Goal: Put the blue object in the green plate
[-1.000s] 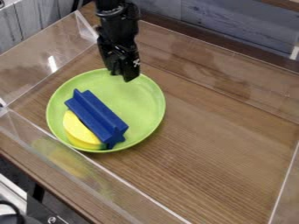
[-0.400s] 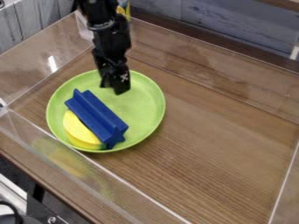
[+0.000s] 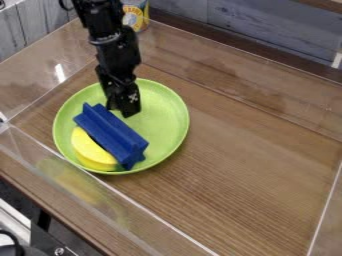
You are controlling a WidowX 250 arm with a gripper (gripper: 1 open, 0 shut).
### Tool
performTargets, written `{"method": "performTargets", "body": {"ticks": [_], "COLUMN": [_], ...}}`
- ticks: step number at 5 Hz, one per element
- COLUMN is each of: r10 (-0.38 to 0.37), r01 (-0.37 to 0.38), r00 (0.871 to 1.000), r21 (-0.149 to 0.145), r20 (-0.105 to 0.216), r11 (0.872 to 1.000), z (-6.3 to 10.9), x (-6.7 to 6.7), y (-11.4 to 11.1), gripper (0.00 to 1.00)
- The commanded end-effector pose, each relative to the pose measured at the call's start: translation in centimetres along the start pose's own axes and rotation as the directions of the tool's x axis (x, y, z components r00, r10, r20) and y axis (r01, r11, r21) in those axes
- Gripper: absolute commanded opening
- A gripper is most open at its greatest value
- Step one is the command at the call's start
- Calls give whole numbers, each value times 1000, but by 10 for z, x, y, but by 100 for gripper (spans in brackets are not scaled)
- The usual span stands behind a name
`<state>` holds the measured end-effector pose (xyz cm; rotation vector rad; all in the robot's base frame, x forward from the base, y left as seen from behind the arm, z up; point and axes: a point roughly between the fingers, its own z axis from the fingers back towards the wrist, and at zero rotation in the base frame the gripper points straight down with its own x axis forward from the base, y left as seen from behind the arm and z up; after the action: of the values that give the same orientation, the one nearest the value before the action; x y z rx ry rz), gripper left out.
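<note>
1. The blue object already lies inside the green plate, stretched from the plate's upper left toward its lower front edge. It does not sit flat on the plate floor: its left side rests on a yellow piece that also lies in the plate, so it looks slightly tilted.

2. The hand points straight down over the plate, just beside the upper end of the blue object. Its fingers stand apart and nothing is between them. Whether a fingertip touches the block cannot be told from this view.

3. Judging by this layout, the grasp is still to come: the block is within the rim and free of the hand, so the next step is most likely to close the fingers on it.

4. The plate sits on a wooden surface near its left front part, inside low clear walls that ring the work area, probably to keep loose things from sliding off.

5. The block probably leans on the yellow piece simply because that piece takes up the left part of the plate, leaving no bare floor wide enough there.

6. No brand, label or readable writing shows on the plate, the block or the arm. A small yellow patch behind the arm is too blurred to read.
</note>
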<state>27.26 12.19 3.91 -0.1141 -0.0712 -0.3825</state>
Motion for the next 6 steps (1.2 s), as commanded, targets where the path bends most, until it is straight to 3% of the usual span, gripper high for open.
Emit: {"method": "performTargets", "body": {"ticks": [1, 3, 5, 6], "r10": [26, 37, -59, -31], "r01": [-28, -38, 59, 31], "r00": [999, 999, 998, 999], "r21": [39, 28, 0, -7], "r20": [41, 39, 27, 30], "r11": [999, 999, 998, 999], "z": [23, 29, 33, 28], "x": [-2, -10, -12, -15], "y": [2, -19, -19, -15], "gripper": [100, 100, 100, 100]}}
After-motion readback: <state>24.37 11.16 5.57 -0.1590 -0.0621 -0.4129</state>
